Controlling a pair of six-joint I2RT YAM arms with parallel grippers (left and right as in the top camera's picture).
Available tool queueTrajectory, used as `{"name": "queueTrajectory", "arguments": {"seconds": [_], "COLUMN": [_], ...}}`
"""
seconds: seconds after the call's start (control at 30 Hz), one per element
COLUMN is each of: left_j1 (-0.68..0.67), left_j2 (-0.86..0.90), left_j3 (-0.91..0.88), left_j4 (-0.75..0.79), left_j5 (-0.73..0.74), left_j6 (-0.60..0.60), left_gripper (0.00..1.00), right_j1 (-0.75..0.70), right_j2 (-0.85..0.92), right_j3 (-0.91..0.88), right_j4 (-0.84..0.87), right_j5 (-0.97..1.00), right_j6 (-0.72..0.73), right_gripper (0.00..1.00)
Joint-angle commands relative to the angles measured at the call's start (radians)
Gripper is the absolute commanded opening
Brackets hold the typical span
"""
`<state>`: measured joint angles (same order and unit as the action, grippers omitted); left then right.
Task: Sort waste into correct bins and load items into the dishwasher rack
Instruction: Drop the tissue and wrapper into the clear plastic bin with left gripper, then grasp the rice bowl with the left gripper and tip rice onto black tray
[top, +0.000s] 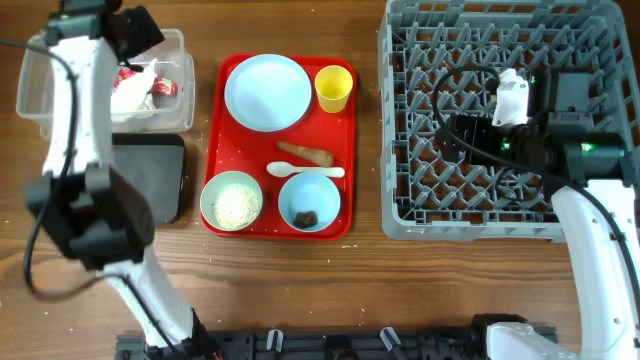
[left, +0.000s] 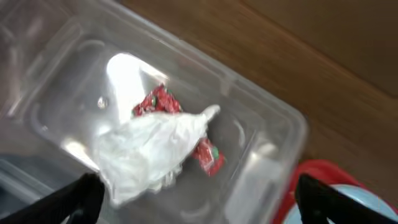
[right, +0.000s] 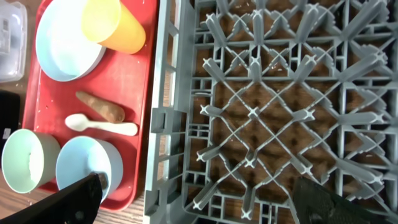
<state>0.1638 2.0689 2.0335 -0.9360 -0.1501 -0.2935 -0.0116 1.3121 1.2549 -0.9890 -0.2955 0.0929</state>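
My left jaws hang wide apart over the clear tub (left: 249, 143), napkin (left: 149, 155) and wrappers (left: 155, 102) lying inside; right jaws apart above the rack (right: 252, 113), red tray (top: 335, 135) between.

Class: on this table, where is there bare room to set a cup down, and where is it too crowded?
Free: the wide wood in front of the red tray. Crowded: the red tray, packed with plate, cup, spoon and bowls; the clear tub, holding napkin and wrappers.
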Motion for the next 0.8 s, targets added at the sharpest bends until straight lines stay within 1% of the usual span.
{"name": "queueTrajectory", "arguments": {"seconds": [0.0,0.03,0.07,0.1,0.13,0.2,0.27,0.33,0.37,0.47,0.53,0.6,0.63,0.73,0.77], "left_j1": [-0.005,-0.005,-0.005,-0.014,-0.035,-0.115,-0.206,-0.275,-0.307,-0.384,-0.416,-0.431,-0.434,-0.435,-0.434], "left_j2": [-0.224,-0.261,-0.271,-0.272,-0.268,-0.268,-0.268,-0.268,-0.268,-0.268,-0.268,-0.268,-0.268,-0.268,-0.268], "left_j3": [0.002,0.002,0.002,-0.001,-0.019,-0.113,-0.254,-0.4,-0.471,-0.632,-0.715,-0.773,-0.809,-0.88,-0.896], "left_j4": [-0.195,-0.308,-0.368,-0.495,-0.562,-0.605,-0.551,-0.44,-0.365,-0.164,-0.073,-0.023,0.006,0.077,0.096], "left_j5": [0.203,0.248,0.288,0.345,0.348,0.343,0.332,0.333,0.333,0.332,0.312,0.248,0.225,0.218,0.212], "left_j6": [0.024,0.024,0.025,0.026,0.037,0.055,0.054,0.05,0.05,0.045,-0.01,-0.076,-0.089,-0.095,-0.111], "left_gripper": [1.0,1.0,1.0,1.0,1.0,1.0,1.0,0.98,0.91,0.61,0.56,0.54,0.52,0.43,0.38], "right_j1": [0.0,0.0,0.0,0.0,0.0,0.0,0.0,0.0,0.0,0.0,0.0,0.0,0.0,0.0,0.0], "right_j2": [0.008,0.008,0.008,0.008,0.008,0.008,0.008,0.008,0.008,0.008,0.008,0.008,0.008,0.008,0.008], "right_j3": [0.013,0.013,0.013,0.013,0.013,0.013,0.013,0.013,0.013,0.013,0.013,0.013,0.013,0.013,0.013], "right_j4": [0.002,0.007,0.01,0.012,0.012,0.02,0.023,0.019,0.016,0.016,0.011,0.004,0.003,0.004,0.004], "right_j5": [-0.018,-0.02,-0.021,-0.02,-0.02,-0.02,-0.02,-0.02,-0.02,-0.02,-0.02,-0.02,-0.019,-0.017,-0.017], "right_j6": [-0.004,-0.004,-0.004,-0.004,-0.004,-0.008,-0.008,-0.008,-0.008,-0.007,-0.008,-0.008,-0.008,-0.008,-0.007], "right_gripper": [1.0,1.0,1.0,1.0,1.0,1.0,1.0,1.0,1.0,1.0,1.0,1.0,1.0,1.0,1.0]}}
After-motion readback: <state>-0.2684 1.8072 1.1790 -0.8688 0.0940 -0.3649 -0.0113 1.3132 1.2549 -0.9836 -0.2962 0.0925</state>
